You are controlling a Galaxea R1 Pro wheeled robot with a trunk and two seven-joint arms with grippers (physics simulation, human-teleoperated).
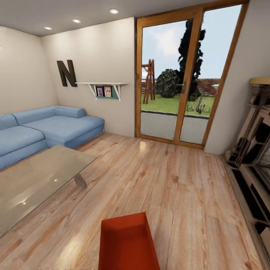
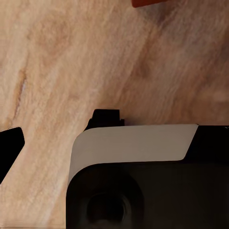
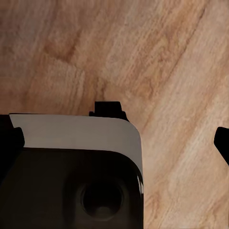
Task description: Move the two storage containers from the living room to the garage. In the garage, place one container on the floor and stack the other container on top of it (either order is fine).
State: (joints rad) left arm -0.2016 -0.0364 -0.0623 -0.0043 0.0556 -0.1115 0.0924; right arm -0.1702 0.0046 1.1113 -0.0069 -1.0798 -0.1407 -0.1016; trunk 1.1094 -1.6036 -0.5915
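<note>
room: living room, light wood-plank floor, blue corner sofa at left, big "N" on the wall above it, white shelf with small framed pictures just right of the N.
doors: glazed wood-framed doors straight ahead, shut, lawn and trees behind the glass.
surface: low glass-topped surface in front of the sofa, at my left.
shelving: dark open shelving unit along the right wall.
container: one red-orange container on the plank floor right in front of me, low centre of the head view, open top up, cut by the bottom edge of the frame. A sliver of red-orange also sits at the edge of the left wrist view, over the planks; can't tell which bin that is.
second container: can't place it from these views.
left tool: over bare planks, dark fingers apart with floor between them, nothing held. Looks wide.
right tool: over bare planks too, one fingertip at the left frame edge and the other at the right frame edge, floor between them, nothing held. Wide.
contact: neither of my tools touches the container.
</note>
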